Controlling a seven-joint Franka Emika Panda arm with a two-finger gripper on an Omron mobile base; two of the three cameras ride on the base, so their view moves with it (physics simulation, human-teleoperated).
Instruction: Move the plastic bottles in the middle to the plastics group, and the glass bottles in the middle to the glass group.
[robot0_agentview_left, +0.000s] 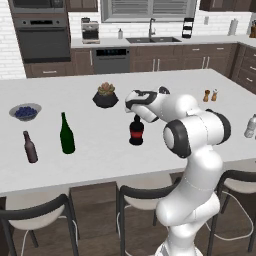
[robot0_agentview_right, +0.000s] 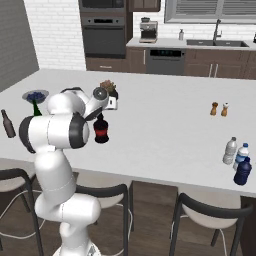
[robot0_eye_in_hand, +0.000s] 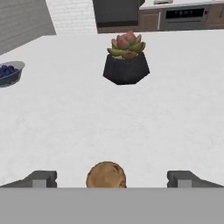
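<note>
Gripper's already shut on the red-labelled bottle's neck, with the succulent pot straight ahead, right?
Not shut. In the hand view the gripper stands open, a fingertip on either side of the red-labelled bottle's cork top, not touching it. The succulent pot is indeed straight ahead.

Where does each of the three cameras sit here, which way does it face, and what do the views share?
Left base view: behind the arm, to its left, facing forward and down over the island counter; the arm rises at lower right.
Right base view: behind the arm, to its right, facing the same counter; the arm rises at lower left.
Hand view: on the hand, looking along the open gripper; its fingertips flank a brown bottle top.
Shared: the red-labelled bottle and the succulent pot.
</note>
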